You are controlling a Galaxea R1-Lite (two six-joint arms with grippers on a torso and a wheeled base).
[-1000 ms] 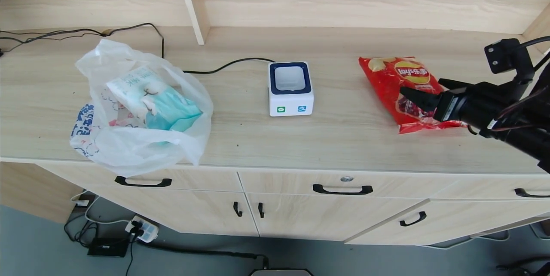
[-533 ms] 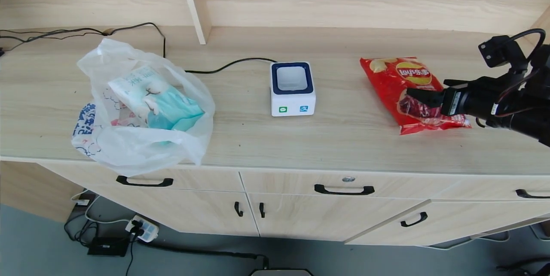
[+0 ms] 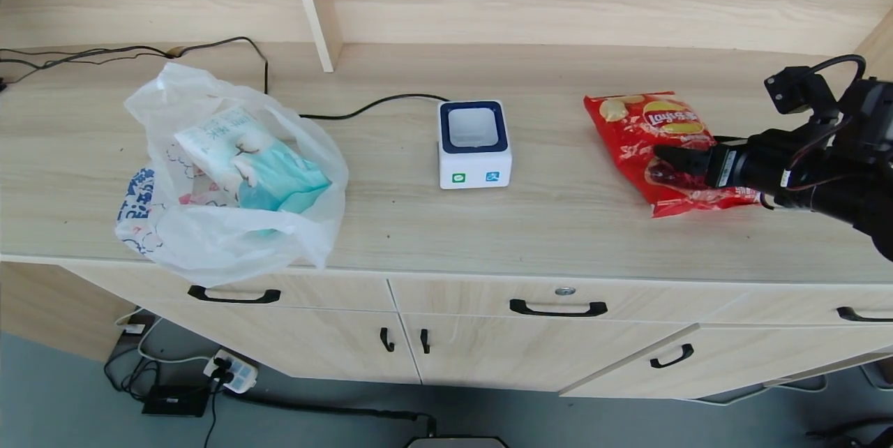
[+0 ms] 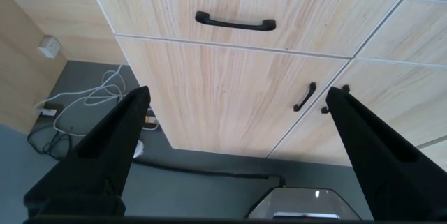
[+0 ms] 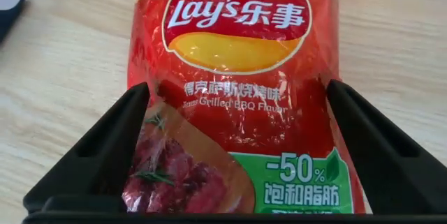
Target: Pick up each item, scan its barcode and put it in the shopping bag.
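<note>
Right arm (image 3: 802,172) sunk lower over chip bag (image 3: 631,130), jaws spread astride it

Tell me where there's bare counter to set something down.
Bare wood lies between the shopping bag and the scanner, between the scanner and the chip bag, and along the front edge of the counter. The right end is crowded: the right gripper straddles the chip bag. Cables run behind the shopping bag.

Right arm (image 3: 802,169) stretched forward, jaws wide apart; left jaws likewise.
</note>
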